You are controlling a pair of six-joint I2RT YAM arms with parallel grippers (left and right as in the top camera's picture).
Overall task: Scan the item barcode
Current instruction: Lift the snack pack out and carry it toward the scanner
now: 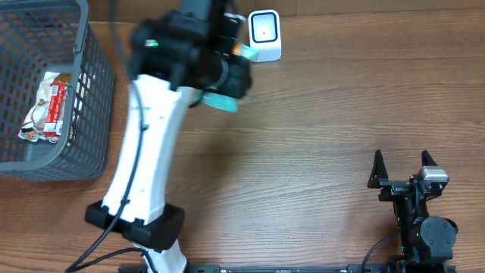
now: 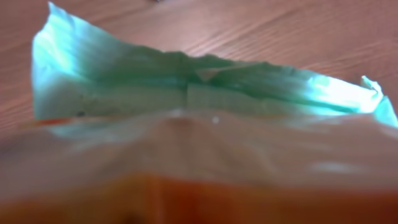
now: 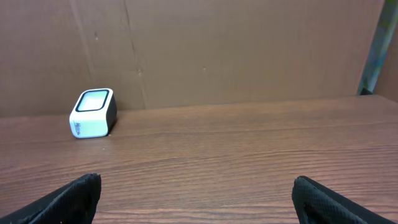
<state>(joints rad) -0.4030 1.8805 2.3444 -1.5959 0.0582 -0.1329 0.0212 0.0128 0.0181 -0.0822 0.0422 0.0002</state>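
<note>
My left jaws are closed partway on a crinkly teal and orange packet (image 2: 199, 106), so close to that wrist's camera that it fills the view and hides the jaws themselves. From overhead, the packet pokes out beneath my left wrist, just beside the small white scanner (image 1: 264, 35) at the far edge of the counter (image 1: 318, 129).

I judge I am at the presenting step. The next move calls for turning the packet until its barcode faces the scanner window.

I cannot find the barcode on any face I see, and the print is a blur.

My right jaws stand wide and hold nothing, low over the near right of the counter. Their dark fingertips (image 3: 74, 199) show in the frame's bottom corners.

A grey basket (image 1: 91, 98) at far left holds another wrapper (image 1: 47, 106).
</note>
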